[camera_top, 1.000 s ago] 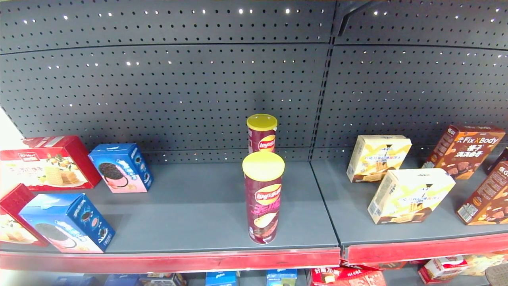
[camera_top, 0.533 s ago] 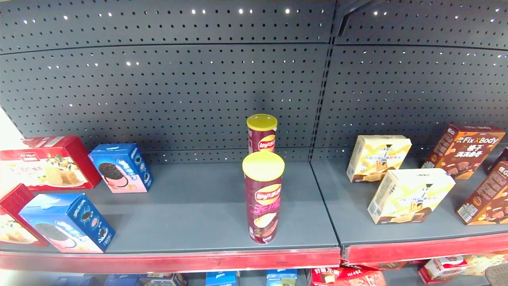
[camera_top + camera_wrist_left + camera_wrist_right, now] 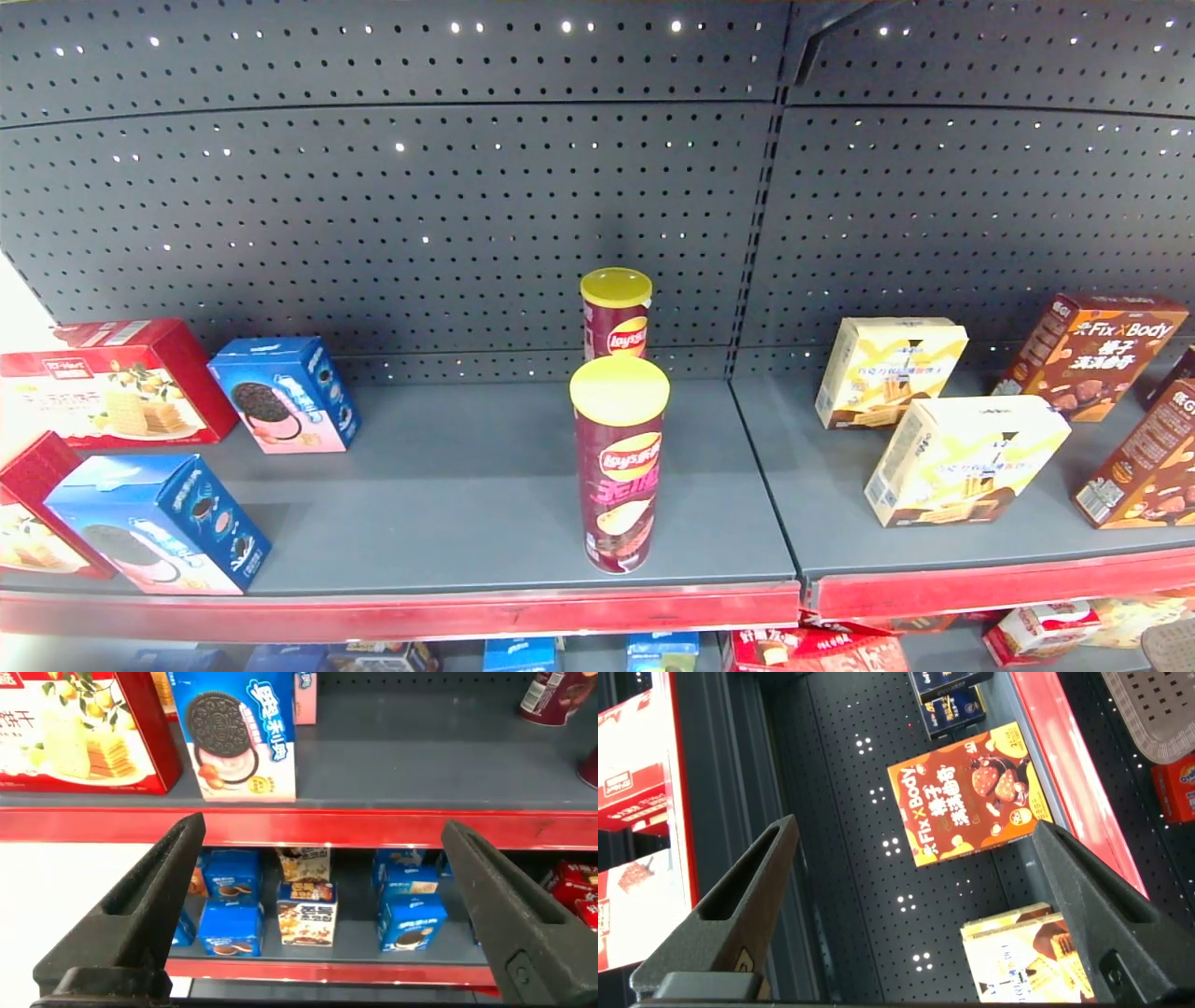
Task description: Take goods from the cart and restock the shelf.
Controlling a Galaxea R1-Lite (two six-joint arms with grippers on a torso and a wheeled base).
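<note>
Here, front chip can upright (long axis vertical); lid up

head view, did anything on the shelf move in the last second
Nothing visibly changed. The front chip can and the rear chip can stand upright in the same spots on the shelf. The blue cookie box to their left and the cream box to their right sit as before.

front can before rear can on shelf, cookie boxes left, biscuit boxes right
</note>
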